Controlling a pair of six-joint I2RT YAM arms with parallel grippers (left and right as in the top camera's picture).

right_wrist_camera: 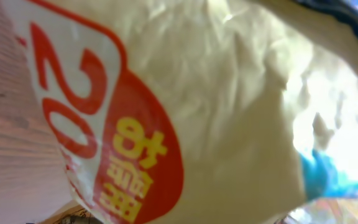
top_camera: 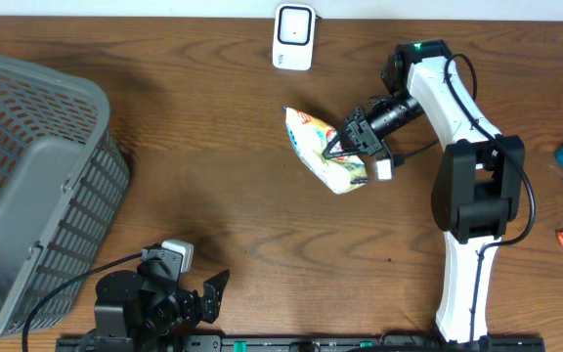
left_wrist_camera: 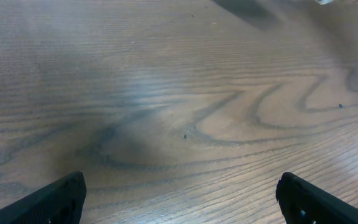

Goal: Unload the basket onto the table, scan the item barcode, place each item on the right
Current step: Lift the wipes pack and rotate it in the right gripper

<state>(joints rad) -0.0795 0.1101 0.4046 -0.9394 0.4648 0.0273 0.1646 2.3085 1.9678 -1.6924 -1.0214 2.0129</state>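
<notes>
Gripper on the right (top_camera: pixel 342 144) clamps the crinkly cream-and-red snack bag (top_camera: pixel 313 147), likely aiming it at the white box scanner (top_camera: pixel 293 36) (left gripper (left_wrist_camera: pixel 180 196) gapes, idle).

The bench (top_camera: pixel 213 196) is seen to be brown wood with pronounced grain and a soft sheen. The bag (top_camera: pixel 319 149) clamped in the right pincer (top_camera: pixel 343 144) is made of crinkled, glossy plastic film. Far to that pincer's left a basket (top_camera: pixel 27 166) of matt grey plastic lattice is seen, and beyond the pincer a scanner (top_camera: pixel 293 36) of smooth white plastic.
</notes>
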